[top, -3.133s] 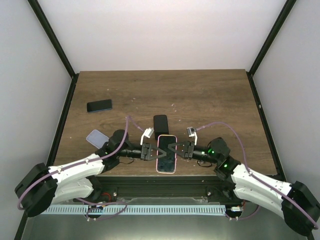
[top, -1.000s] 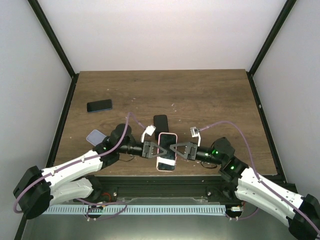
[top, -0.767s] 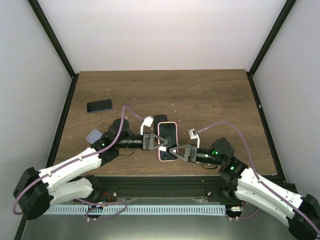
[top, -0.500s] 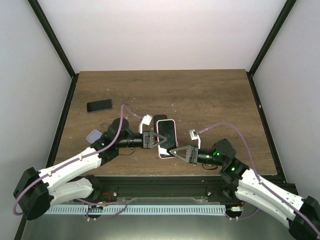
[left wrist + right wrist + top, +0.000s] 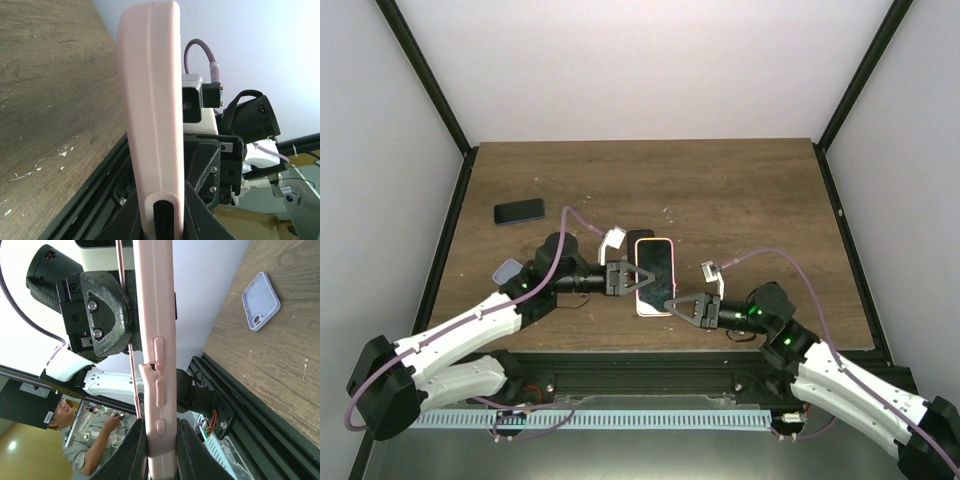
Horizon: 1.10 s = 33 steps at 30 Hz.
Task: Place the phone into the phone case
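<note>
The phone shows as a dark screen (image 5: 655, 268) framed by the pink phone case (image 5: 641, 300), held above the table's near middle. My left gripper (image 5: 633, 278) is shut on the case's left long edge. My right gripper (image 5: 670, 302) is shut on its near right corner. In the left wrist view the case (image 5: 152, 100) stands edge-on between the shut jaws of the left gripper (image 5: 161, 215). In the right wrist view the case (image 5: 156, 340) stands edge-on in the right gripper (image 5: 161, 450), and a thin pink lip (image 5: 127, 355) stands off its side.
A second black phone (image 5: 640, 239) lies flat just behind the held case. A blue-edged phone (image 5: 519, 211) lies at the far left. A lilac case (image 5: 507, 271) rests by the left arm, and the lilac case (image 5: 260, 301) also shows in the right wrist view. The black frame rail (image 5: 640, 355) runs along the near edge.
The left gripper carried the cased phone a little farther from the near edge. The right gripper slid toward the case's near right corner and shut on it.
</note>
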{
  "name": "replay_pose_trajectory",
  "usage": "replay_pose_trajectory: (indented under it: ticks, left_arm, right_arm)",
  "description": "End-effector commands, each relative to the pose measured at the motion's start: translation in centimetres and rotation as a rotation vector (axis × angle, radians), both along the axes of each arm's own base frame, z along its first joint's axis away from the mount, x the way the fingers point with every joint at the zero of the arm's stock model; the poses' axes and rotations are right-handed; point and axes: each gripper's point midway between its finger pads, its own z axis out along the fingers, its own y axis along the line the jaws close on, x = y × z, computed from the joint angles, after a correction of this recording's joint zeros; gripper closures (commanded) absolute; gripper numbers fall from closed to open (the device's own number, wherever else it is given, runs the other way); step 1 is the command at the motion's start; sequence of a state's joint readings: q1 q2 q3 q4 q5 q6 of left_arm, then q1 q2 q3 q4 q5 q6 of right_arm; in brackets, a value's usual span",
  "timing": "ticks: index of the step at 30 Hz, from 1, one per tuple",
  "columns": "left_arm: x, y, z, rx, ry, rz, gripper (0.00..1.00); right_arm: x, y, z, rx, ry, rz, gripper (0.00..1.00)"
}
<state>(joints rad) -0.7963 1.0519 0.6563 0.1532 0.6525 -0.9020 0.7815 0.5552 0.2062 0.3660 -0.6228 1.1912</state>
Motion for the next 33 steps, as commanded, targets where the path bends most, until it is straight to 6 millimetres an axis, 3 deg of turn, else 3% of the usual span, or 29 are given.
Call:
replay_pose_trajectory:
  ticks: [1, 10, 19, 27, 33]
  left_arm:
    - [1.2, 0.2, 0.1, 0.032, -0.106, 0.042, 0.88]
    - [0.5, 0.4, -0.2, 0.008, -0.069, 0.028, 0.64]
    - [1.5, 1.3, -2.4, 0.111, -0.044, 0.104, 0.41]
    - [3.2, 4.6, -4.6, 0.320, -0.055, 0.283, 0.03]
    - [4.4, 7.8, -7.2, 0.514, -0.045, 0.415, 0.00]
  right_arm:
    - [0.4, 0.1, -0.2, -0.008, 0.067, -0.017, 0.99]
    - [1.3, -0.1, 0.0, -0.028, -0.024, -0.072, 0.99]
    - [2.1, -0.5, -0.5, -0.051, -0.041, -0.126, 0.99]
    - [5.9, -1.5, -4.1, -0.302, -0.008, -0.282, 0.99]
    - [10.0, -3.3, -4.8, -0.415, -0.038, -0.341, 0.99]
